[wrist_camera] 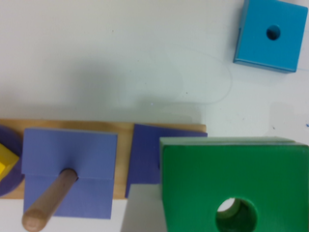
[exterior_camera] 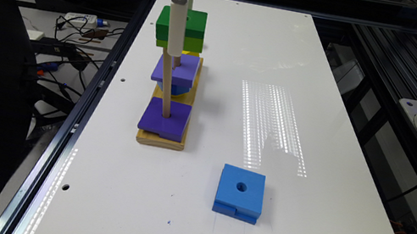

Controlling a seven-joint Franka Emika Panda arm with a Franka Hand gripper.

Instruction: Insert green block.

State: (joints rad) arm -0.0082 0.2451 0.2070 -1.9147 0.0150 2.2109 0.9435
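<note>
The green block [exterior_camera: 181,28], dark green over a lime layer, hangs in the air above the wooden base [exterior_camera: 161,139], with my gripper [exterior_camera: 177,38] shut on it. In the wrist view the green block [wrist_camera: 231,183] looms close, and a pale finger [wrist_camera: 140,212] lies against its side. A sliver of the white table shows through its centre hole. It hovers over the near purple block [exterior_camera: 164,122], whose peg [exterior_camera: 166,88] rises to the block's underside. The second purple block [wrist_camera: 67,169] sits on the middle peg [wrist_camera: 48,203].
A blue block with a centre hole [exterior_camera: 240,193] lies loose on the white table [exterior_camera: 321,111], towards the exterior view's right of the base. A yellow piece [wrist_camera: 7,162] sits at the base's far end. Cables and dark frame rails border the table.
</note>
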